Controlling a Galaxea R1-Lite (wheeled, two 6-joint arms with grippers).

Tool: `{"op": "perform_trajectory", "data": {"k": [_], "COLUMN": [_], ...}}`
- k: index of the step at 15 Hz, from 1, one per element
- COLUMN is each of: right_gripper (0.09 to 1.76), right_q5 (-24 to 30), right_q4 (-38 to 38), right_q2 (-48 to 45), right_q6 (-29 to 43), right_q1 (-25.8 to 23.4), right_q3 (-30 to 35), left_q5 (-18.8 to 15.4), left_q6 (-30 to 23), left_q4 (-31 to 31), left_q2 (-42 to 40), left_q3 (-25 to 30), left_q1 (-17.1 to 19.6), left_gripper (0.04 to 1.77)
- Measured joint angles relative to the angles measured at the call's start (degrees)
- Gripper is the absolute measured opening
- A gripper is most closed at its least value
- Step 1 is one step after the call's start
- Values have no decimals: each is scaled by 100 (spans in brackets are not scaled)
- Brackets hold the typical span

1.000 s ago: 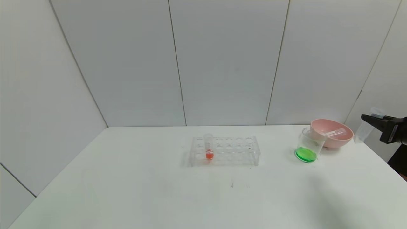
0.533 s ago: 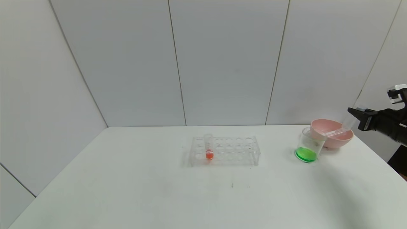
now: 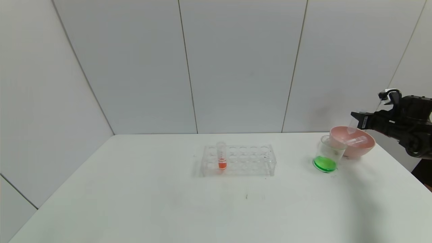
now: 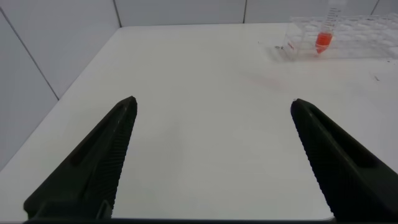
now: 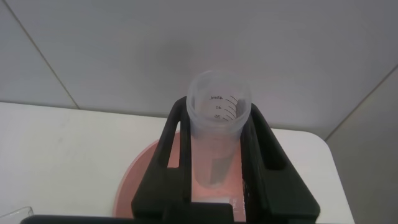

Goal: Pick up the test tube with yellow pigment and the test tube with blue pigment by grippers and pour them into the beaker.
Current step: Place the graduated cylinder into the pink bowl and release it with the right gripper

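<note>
My right gripper (image 3: 355, 122) hangs just above the pink bowl (image 3: 369, 141) at the table's right side. It is shut on a clear, empty graduated test tube (image 3: 353, 125), whose open mouth points up and back toward the wrist (image 5: 219, 102). The beaker (image 3: 330, 148) stands against the bowl's left side and holds green liquid (image 3: 324, 163). The test tube with yellow pigment and the test tube with blue pigment are out of view. Only the left wrist view shows my left gripper (image 4: 212, 102), open over bare table.
A clear rack (image 3: 251, 158) in the table's middle holds one tube of orange-red liquid (image 3: 221, 158), also seen from the left wrist (image 4: 324, 34). Another clear tube (image 3: 357, 140) lies inside the pink bowl. The table's back edge runs close behind the bowl.
My right gripper has carried the empty tube down and leftward, from beyond the table's right edge to over the pink bowl. Beaker, rack and bowl have not moved.
</note>
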Motion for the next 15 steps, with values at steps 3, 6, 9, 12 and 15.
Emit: {"op": "perform_trajectory", "data": {"k": [3,6,9,12,15], "right_gripper": [54,93,117,134,146], "right_q5": [33,9,-38,-422,-1024], "right_q4": [6,-32,-93,-32,20], "right_q2": [117,138,135,89,-49], "right_q6": [2,5,7,27,406], "right_q1": [12,12,105,496,1193], "right_q3": [-59,-80,-133,-183,-207], "left_q5": [2,2,2,0,0], "left_q6": [0,0,2,2,0], "left_q4": [0,0,0,0,0], "left_q2": [0,0,0,0,0], "left_q3": [0,0,0,0,0], "left_q1": [0,2,0,0,0], "left_gripper": [176,176,176,176,176]}}
